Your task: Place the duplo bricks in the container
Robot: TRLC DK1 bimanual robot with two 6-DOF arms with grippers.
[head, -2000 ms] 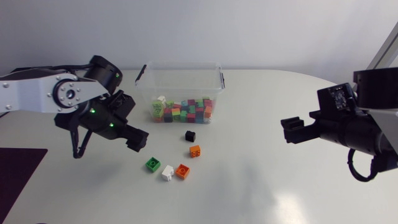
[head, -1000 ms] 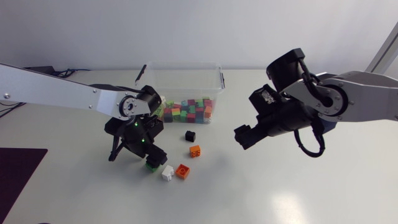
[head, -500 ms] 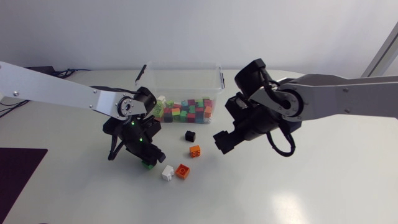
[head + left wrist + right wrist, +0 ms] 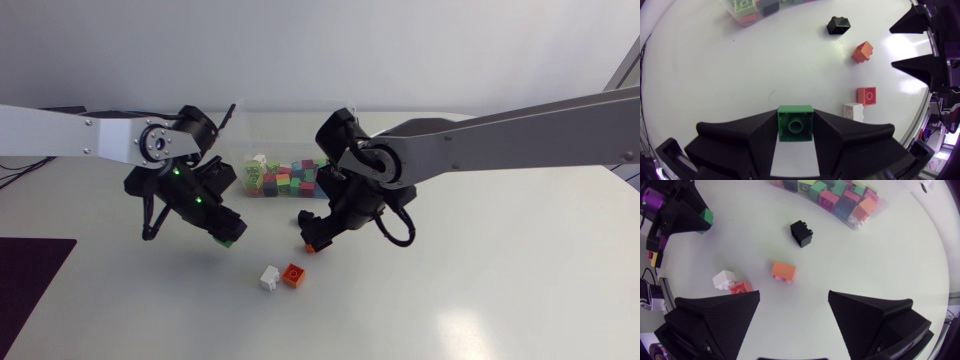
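Left pincer [image 4: 228,235]: clamped on the green brick [image 4: 795,123], left of centre.
Right pincer [image 4: 794,294]: fingers apart, mid-frame, over the orange brick [image 4: 783,272].
Container [image 4: 290,135]: upper centre, holding many bricks.
Table [image 4: 480,290]: white brick [image 4: 268,277] and orange-red brick [image 4: 293,275], below centre.

A white table [image 4: 480,290] w/ a smooth, plain top is seen in all three views. In the head view its far edge is rounded off at the right, and soft glare is shown on the near-right part. A flat dark-maroon patch [image 4: 28,280], poss. a mat, is laid on the near-left corner and is cut off by the view's edge. Material can't be told.
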